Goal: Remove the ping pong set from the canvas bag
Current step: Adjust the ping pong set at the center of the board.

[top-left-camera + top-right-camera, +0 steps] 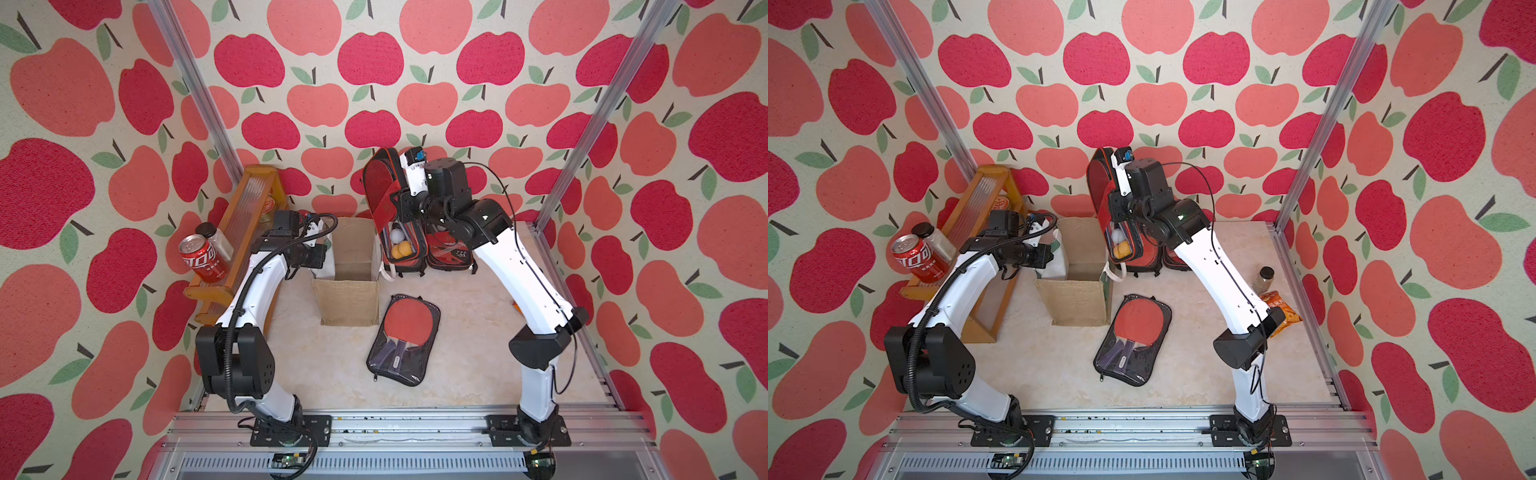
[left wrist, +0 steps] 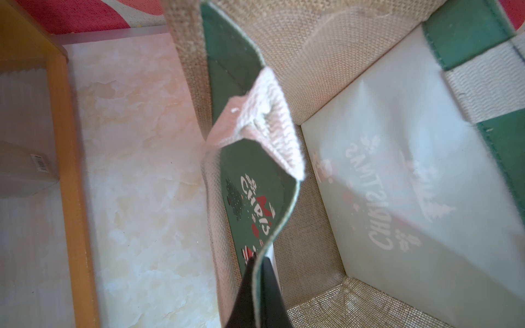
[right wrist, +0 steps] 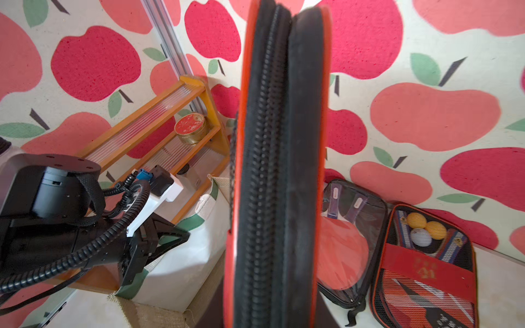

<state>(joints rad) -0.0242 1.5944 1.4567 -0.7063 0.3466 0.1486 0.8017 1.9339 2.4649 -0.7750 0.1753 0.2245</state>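
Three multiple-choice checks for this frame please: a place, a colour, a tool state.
1. Against the canvas bag, the flat clear pouch lies: A inside it; B underneath it; C on the table beside it.
2. The soda can is: A red; B blue; C green.
3. The tools: A both open; B left tool shut on the bag's rim, right tool shut on the red zip case; C both on the can.
Key: C, it lies on bare tabletop; A, red body; B, wrist views show both grips.

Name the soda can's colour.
The soda can is red with white lettering, clearest in a top view.
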